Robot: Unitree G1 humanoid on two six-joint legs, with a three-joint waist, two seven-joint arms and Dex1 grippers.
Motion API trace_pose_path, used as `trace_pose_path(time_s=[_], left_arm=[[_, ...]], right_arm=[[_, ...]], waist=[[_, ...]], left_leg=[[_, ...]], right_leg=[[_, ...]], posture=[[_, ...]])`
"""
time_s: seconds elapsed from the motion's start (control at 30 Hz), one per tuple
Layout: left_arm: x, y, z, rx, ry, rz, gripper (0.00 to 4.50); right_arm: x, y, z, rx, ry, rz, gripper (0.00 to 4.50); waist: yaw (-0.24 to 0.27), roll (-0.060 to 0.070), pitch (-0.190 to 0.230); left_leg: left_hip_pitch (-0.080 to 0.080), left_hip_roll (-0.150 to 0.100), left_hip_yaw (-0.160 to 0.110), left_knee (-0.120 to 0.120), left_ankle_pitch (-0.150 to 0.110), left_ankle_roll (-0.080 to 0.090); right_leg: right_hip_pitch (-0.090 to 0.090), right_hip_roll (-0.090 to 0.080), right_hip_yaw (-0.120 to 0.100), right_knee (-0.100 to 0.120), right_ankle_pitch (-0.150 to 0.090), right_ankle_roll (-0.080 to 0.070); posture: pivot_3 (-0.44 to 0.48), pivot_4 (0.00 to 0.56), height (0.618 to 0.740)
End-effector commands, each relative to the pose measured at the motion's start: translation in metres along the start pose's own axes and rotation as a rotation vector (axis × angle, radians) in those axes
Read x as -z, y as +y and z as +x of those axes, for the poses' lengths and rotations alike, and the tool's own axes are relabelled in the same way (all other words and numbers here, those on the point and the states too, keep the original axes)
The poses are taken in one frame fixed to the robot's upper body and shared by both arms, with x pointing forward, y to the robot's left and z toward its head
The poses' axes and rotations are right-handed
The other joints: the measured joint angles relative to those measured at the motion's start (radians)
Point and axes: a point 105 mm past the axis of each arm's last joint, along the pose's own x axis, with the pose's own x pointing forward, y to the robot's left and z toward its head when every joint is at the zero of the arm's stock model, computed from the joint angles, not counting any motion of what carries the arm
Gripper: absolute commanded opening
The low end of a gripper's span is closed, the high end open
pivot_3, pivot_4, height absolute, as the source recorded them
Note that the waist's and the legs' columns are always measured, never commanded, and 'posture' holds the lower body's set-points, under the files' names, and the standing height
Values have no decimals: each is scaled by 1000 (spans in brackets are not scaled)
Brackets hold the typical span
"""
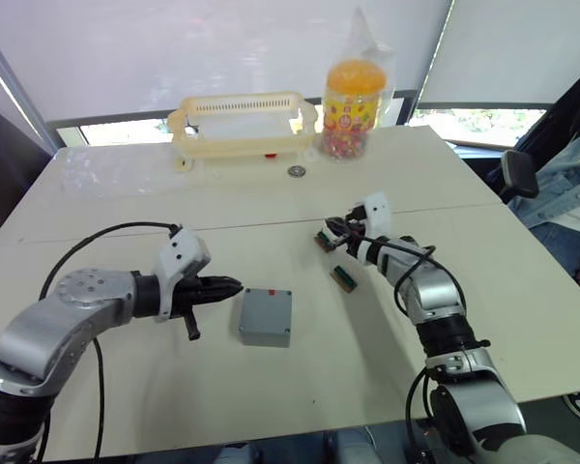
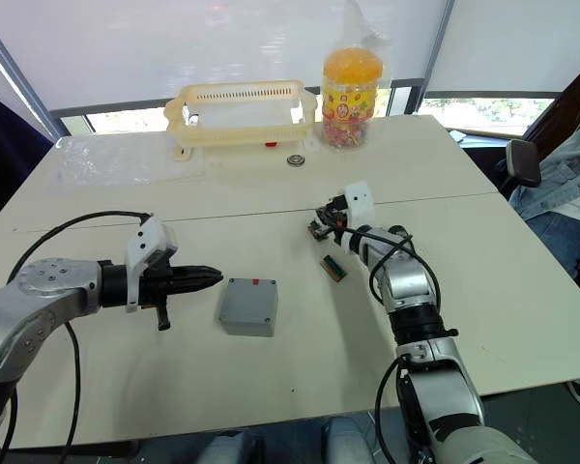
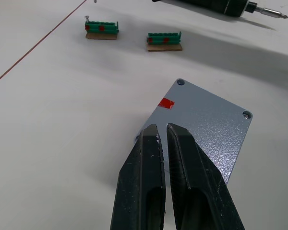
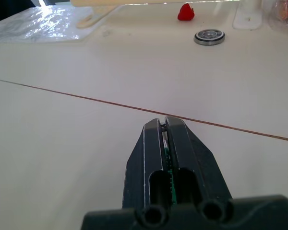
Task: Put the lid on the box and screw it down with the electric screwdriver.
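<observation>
the lid (image 3: 201, 129) is a flat grey square plate with a fine speckled texture, rounded corners, a small screw in each visible corner and a bit of red tape near one edge. it sits on the box (image 1: 265, 318), a small grey plastic block on the pale matte table (image 1: 271, 203). the left gripper (image 3: 162, 132) has its two smooth black fingers (image 3: 149, 158) drawn nearly together with a thin slit between them, gripping nothing; their tips hover just at the lid's near edge. beyond those fingertips lie two small green terminal strips (image 3: 164, 41) on brown bases, and further off the black electric screwdriver (image 3: 230, 5) with its metal bit. the right gripper (image 4: 163, 125) is closed narrowly on a small screw seen between its fingers; ahead of them sits a metal ring (image 4: 209, 36).
</observation>
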Motion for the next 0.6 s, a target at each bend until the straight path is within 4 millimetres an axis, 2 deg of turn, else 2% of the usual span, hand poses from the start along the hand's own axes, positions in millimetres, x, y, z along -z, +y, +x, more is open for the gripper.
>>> trace_pose_path(time_s=[0.03,0.17,0.2,0.33,0.43,0.6], left_arm=[[-8,-1,-1,12,-22,33,255],[-8,-1,-4,30,-12,39,255],[-8,-1,-5,32,-11,39,255],[-9,-8,-10,95,-8,38,255],[-3,-11,-14,123,29,47,255],[0,-12,-15,128,42,49,255]], right_arm=[[-51,7,-20,-69,-159,-17,43],[-63,39,-53,-254,-183,-56,43],[-63,43,-56,-269,-179,-58,43],[-50,82,-84,-436,-136,-86,43],[-40,97,-87,-464,-113,-71,43],[-27,109,-85,-488,-97,-81,43]], waist=[[3,0,0],[5,0,0],[5,0,0],[4,0,0],[-1,0,0],[4,0,0]], left_leg=[[0,0,0,0,0,0],[-1,0,-1,0,0,0],[0,0,0,0,0,0],[0,0,0,0,0,0],[1,1,0,0,0,0],[1,1,0,0,0,0]], right_leg=[[0,0,0,0,0,0],[0,0,0,0,0,0],[0,0,0,0,0,0],[0,0,0,0,0,0],[0,0,0,0,0,0],[1,0,0,1,0,0]], posture=[[0,150,740],[0,150,740],[0,150,740],[0,150,740],[0,150,740],[0,150,740]])
